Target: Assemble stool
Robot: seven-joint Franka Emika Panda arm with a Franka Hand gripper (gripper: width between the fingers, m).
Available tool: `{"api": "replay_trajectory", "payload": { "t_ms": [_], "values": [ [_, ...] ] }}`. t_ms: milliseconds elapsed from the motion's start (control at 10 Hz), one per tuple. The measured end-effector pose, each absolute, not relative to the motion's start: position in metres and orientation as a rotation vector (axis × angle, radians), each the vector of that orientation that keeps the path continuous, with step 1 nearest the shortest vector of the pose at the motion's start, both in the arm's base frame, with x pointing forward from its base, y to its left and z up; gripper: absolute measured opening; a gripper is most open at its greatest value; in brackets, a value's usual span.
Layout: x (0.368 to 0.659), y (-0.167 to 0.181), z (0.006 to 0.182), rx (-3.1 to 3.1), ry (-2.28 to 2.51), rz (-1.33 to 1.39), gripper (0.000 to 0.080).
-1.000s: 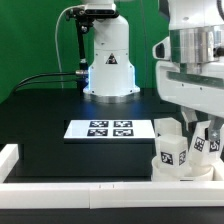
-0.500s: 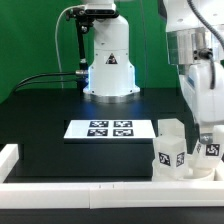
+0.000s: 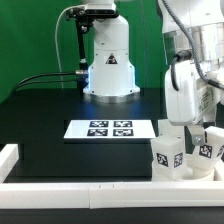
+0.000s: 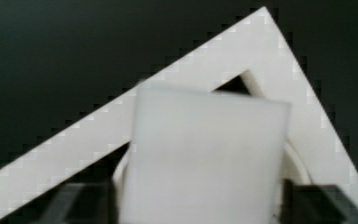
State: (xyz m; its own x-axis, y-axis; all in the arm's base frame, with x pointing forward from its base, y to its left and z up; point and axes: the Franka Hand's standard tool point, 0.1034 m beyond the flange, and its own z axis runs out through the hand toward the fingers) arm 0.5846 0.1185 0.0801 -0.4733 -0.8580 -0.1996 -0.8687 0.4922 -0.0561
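In the exterior view, the arm (image 3: 190, 75) hangs over the exterior view's right side of the black table (image 3: 40, 120), its white body hiding all but one of the fingers, so from here the grip can't be read. Below it sits the stool (image 3: 185, 150), a cluster of chunky white tagged parts, tucked against the white edge rail (image 3: 90, 185) that runs along the front. The marker board (image 3: 110, 128) lies flat in the middle of the table, just beside the stool parts, and the robot base (image 3: 108, 60) stands behind it. Over to the wrist view: a white stool leg (image 4: 202, 150) fills the frame between the two dark fingertips (image 4: 78, 205) of the gripper (image 4: 194, 205), with the rail's corner behind it. The fingers flank the leg closely, but whether they clamp it or have let go, I cannot tell.
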Motion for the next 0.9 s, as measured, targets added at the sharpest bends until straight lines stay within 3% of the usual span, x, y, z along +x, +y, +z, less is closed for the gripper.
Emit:
{"api": "replay_trajectory", "payload": {
  "t_ms": [100, 300, 600, 900],
  "values": [
    [0.585, 0.121, 0.085, -1.58, 2.489, 0.09, 0.0608],
    [0.593, 0.125, 0.103, -2.061, 2.123, 0.049, 0.0642],
    [0.594, 0.129, 0.106, -2.344, 1.833, 0.046, 0.0649],
    [0.598, 0.128, 0.109, -2.801, 1.112, -0.054, 0.0649]
  ]
}}
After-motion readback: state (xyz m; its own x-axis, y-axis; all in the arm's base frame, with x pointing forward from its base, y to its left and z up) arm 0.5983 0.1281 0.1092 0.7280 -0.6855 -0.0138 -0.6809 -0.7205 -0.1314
